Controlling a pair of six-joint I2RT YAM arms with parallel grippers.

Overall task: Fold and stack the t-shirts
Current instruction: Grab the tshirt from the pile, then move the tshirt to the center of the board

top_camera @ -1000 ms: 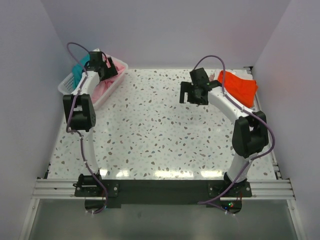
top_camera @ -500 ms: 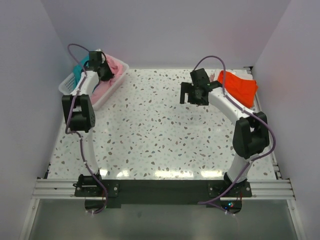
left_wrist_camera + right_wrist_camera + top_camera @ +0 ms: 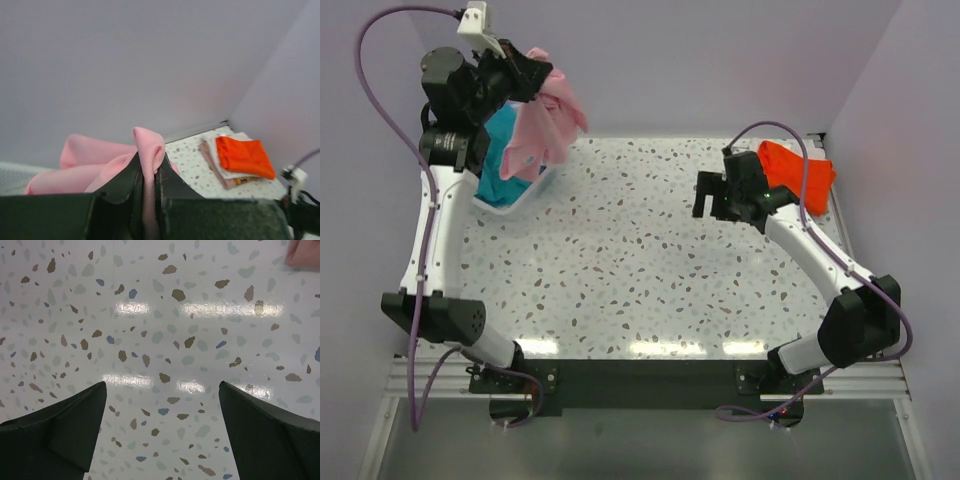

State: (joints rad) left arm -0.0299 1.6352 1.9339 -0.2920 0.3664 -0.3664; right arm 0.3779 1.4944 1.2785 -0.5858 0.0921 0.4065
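Starting at the near edge, both arm bases sit on the metal rail (image 3: 640, 378), and the speckled surface (image 3: 620, 270) beyond them lies open across its whole middle.

Right tool (image 3: 715, 196): hovers over the right half of the surface with its jaws wide and nothing between them. The wrist view shows only bare speckled top under the two fingers (image 3: 65, 425).

Orange t-shirt (image 3: 798, 172): folded and lying in the far right corner, close to the right wall and the back edge. It lies just beyond the right tool and is not touched by it. The left wrist view shows it on top of paler folded cloth (image 3: 215, 162).

White lattice basket (image 3: 520, 205): stands at the far left corner, close to the left wall. The teal t-shirt (image 3: 500, 165) lies bunched inside it.

Left tool (image 3: 525, 75): held high over the basket, near the back wall, jaws pinched narrow on a fold of the pink t-shirt (image 3: 545, 125). The shirt hangs from the grip with its lower hem down at the basket; whether it touches the teal cloth cannot be told.

Walls close in the left, back and right sides.
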